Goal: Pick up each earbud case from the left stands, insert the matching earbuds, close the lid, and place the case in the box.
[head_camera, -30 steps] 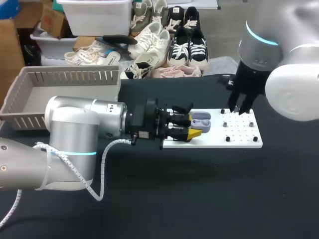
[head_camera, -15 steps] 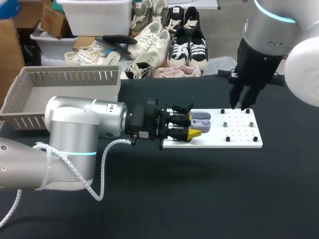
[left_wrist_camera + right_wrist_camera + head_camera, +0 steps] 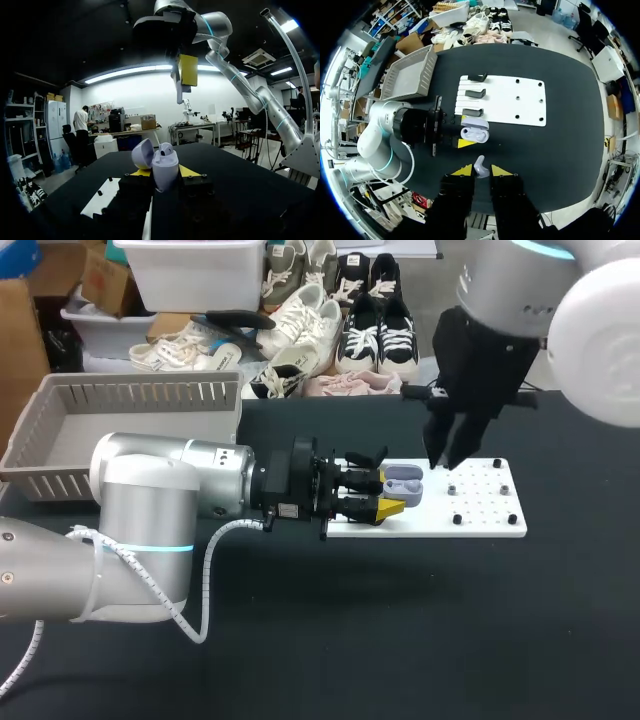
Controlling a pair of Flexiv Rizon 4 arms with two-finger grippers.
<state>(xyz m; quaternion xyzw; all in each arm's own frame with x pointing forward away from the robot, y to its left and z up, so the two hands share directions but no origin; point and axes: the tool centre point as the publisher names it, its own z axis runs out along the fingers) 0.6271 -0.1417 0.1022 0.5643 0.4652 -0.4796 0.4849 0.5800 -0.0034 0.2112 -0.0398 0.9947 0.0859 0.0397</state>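
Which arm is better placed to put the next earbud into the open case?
The right. Its gripper grips an earbud and hangs above the open case, while the left gripper is shut on that case.

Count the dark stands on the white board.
3, in a row at one end of the white board: far stand, middle stand, near stand beside the open case. None seems hidden.
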